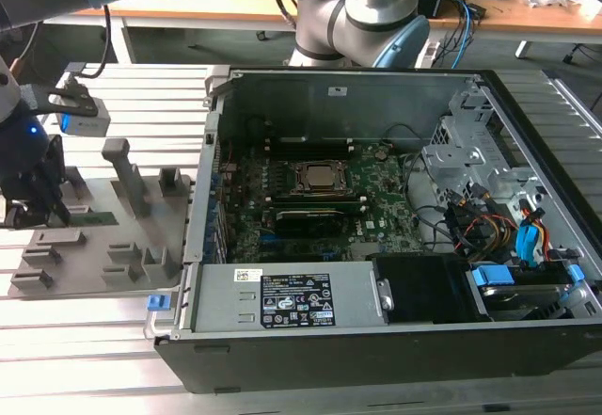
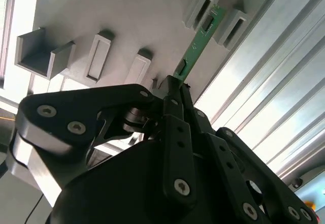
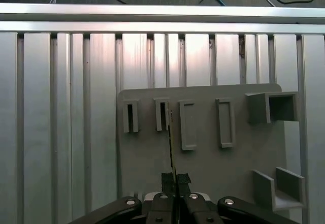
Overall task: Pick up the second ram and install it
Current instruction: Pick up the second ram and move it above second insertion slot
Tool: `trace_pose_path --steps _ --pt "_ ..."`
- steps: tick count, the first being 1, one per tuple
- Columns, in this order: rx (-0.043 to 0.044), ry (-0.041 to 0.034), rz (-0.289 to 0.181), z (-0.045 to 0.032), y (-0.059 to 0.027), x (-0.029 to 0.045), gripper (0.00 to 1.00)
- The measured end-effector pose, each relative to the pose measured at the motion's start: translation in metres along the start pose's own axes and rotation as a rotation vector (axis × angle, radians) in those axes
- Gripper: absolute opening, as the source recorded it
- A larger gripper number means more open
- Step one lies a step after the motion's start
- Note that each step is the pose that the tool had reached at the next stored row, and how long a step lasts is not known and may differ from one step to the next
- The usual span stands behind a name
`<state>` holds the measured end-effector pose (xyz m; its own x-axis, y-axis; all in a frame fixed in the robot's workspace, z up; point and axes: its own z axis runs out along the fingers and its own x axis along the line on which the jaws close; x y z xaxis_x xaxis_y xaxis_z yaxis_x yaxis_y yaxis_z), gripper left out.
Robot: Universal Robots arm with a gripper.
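Second wrist view: the black hand [image 2: 176,84] pinches one end of the long, thin green circuit-board ram stick [image 2: 197,46]. Its far end is held above the slotted blocks of the grey plastic tray [image 2: 127,16]. Judged risk: the end grip lets the stick twist or snag on a block.

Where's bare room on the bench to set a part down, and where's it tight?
Free: slatted table between the grey tray and the near edge, at the exterior view's left of the case; also the tray's flat middle. Crowded: the case's cabled interior, and the tray slots above which the gripper grips the second ram.
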<state>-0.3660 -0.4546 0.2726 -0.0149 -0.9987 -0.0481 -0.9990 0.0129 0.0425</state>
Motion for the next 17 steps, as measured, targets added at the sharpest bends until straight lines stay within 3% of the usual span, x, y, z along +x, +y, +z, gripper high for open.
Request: trace_pose_path --steps 3,8,17 --pt "0.0 0.0 0.0 -0.0112 0.0005 -0.0005 0.14" --pt "0.0 -0.0001 0.0 -0.0232 0.001 -0.0012 0.14" --pt "0.0 0.0 0.0 -0.038 0.0016 -0.0018 0.14"
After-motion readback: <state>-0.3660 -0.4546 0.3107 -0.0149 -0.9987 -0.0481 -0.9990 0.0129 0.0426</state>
